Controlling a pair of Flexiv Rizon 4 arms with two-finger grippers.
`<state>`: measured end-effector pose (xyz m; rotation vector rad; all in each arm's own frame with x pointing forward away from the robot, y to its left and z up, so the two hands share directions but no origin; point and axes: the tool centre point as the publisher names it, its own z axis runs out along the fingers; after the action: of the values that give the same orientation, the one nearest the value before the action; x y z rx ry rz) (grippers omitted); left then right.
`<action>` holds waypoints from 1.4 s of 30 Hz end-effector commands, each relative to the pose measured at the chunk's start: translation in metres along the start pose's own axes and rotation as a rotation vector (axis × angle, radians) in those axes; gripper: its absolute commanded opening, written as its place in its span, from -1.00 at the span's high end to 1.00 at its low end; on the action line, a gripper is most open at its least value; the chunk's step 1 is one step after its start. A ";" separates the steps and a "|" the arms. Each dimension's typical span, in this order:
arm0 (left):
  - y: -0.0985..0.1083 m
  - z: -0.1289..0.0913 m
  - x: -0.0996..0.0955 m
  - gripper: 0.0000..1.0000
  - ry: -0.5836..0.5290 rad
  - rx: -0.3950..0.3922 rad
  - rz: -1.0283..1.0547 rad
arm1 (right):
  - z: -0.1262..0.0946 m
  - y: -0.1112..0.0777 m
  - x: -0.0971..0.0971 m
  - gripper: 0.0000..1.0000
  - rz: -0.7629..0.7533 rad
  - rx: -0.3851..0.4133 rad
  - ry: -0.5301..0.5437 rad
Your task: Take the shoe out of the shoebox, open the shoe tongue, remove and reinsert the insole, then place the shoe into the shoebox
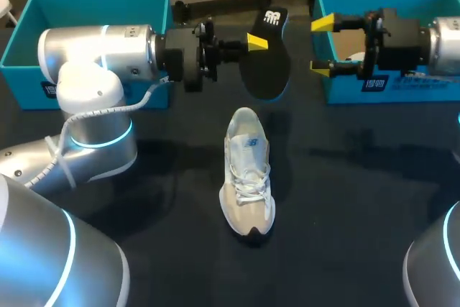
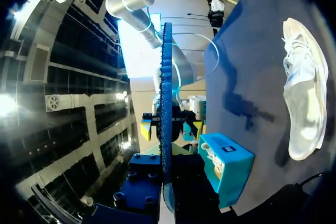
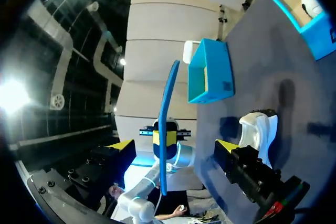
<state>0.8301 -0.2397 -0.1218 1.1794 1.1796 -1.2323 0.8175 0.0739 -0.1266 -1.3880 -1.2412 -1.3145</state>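
White shoe (image 1: 248,170) lies on dark table (image 1: 345,199); left claw (image 1: 254,42) grips insole (image 1: 266,70).

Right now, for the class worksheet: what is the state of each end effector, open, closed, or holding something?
Left end effector: closed, holding the insole.
Right end effector: open, holding nothing.

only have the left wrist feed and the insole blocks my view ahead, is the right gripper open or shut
Observer: Open. In the head view the right gripper has its yellow tips spread wide and stands clear of the insole.
Operator: where am i holding the insole
Observer: The left gripper pinches its side edge, nearer the end with the white mark. The insole is held roughly flat above the table.
Operator: is there a second box
Observer: Yes, another blue box sits at the table's far left, behind your left arm.
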 end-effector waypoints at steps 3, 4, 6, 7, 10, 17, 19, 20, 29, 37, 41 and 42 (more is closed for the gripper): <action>-0.001 0.000 0.000 1.00 -0.001 -0.002 0.002 | -0.028 -0.006 0.001 -1.00 -0.022 0.017 -0.005; -0.001 0.000 0.000 1.00 -0.001 -0.002 0.002 | -0.030 -0.006 0.002 -1.00 -0.027 0.020 -0.004; -0.001 0.000 0.000 1.00 -0.001 -0.002 0.002 | -0.033 -0.005 0.003 -1.00 -0.031 0.033 -0.001; -0.001 0.000 0.000 1.00 -0.001 -0.002 0.002 | -0.036 -0.004 0.004 -1.00 -0.038 0.053 0.008; -0.001 0.000 0.000 1.00 -0.001 -0.002 0.002 | -0.044 -0.001 0.004 -1.00 -0.066 0.074 0.018; -0.001 0.000 0.000 1.00 -0.001 -0.002 0.002 | -0.046 0.000 0.004 -1.00 -0.081 0.074 0.013; -0.001 0.000 0.000 1.00 -0.001 -0.002 0.002 | -0.046 0.000 0.004 -1.00 -0.081 0.074 0.013; -0.001 0.000 0.000 1.00 -0.001 -0.002 0.002 | -0.046 0.000 0.004 -1.00 -0.081 0.074 0.013; -0.013 -0.006 -0.006 1.00 0.059 -0.014 -0.489 | -0.046 0.000 0.004 -1.00 -0.081 0.074 0.013; -0.024 -0.010 -0.014 1.00 0.073 -0.048 -1.004 | -0.046 0.000 0.004 -1.00 -0.081 0.074 0.013; -0.027 -0.010 -0.015 1.00 0.071 -0.023 -1.236 | -0.046 0.000 0.004 -1.00 -0.081 0.074 0.013; -0.027 -0.010 -0.014 1.00 0.069 -0.021 -1.273 | -0.046 0.000 0.004 -1.00 -0.081 0.074 0.013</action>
<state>0.8057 -0.2310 -0.1112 0.7962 1.6993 -1.6859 0.8098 0.0279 -0.1177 -1.2862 -1.3356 -1.3171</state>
